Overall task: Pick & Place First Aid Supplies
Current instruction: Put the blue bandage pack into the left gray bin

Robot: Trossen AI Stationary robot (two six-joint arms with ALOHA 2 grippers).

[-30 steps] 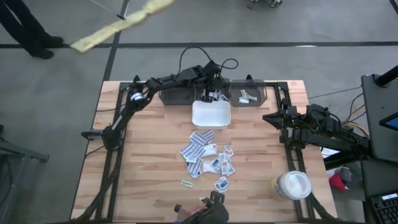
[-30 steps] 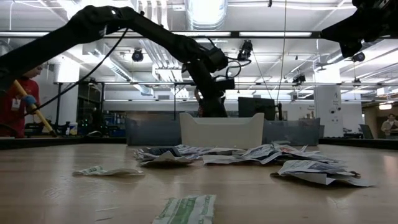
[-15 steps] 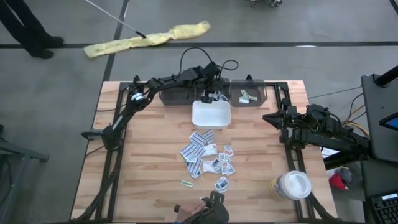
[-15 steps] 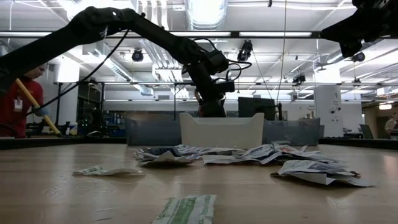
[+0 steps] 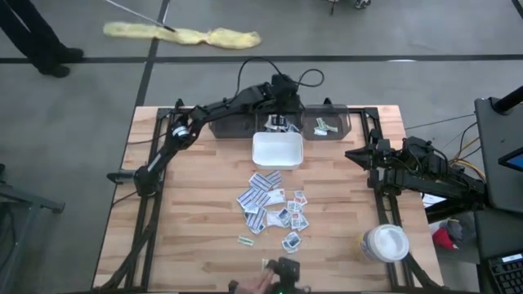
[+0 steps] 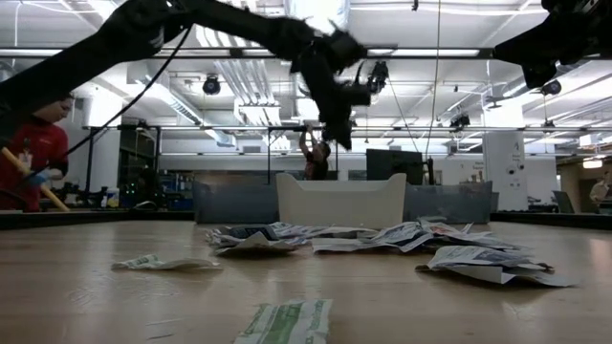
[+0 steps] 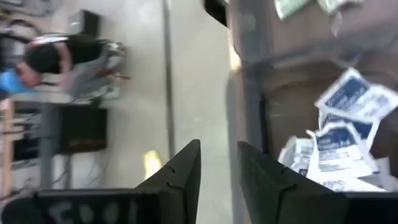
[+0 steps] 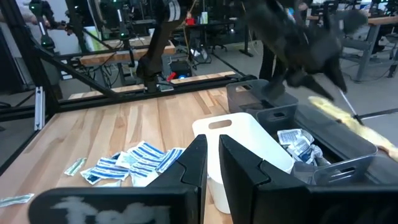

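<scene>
The first aid supplies lie in a loose pile [image 5: 274, 204] on the wooden table, near the white tray [image 5: 278, 155]. More blue-printed packets [image 7: 342, 137] lie in a grey bin [image 5: 282, 124] behind the tray, and greenish ones [image 5: 325, 126] lie in the bin beside it. My left gripper [image 5: 284, 88] hangs high over the bins, open and empty; its wrist view [image 7: 219, 155] shows nothing between the fingers. My right gripper [image 5: 351, 155] waits at the table's right side, its fingers [image 8: 212, 149] a narrow gap apart and empty.
A round white-lidded jar [image 5: 384, 243] stands near the front right corner. Two greenish strips lie apart near the front edge. A person's hand [image 5: 257, 283] shows at the near edge. Beyond the table a person [image 6: 33, 162] mops the floor.
My left gripper has risen quickly out of the grey bin behind the tray and now hangs well above it, a little farther toward the far edge. The packets in the bin stay where they lie. The mop on the floor has swung round.
</scene>
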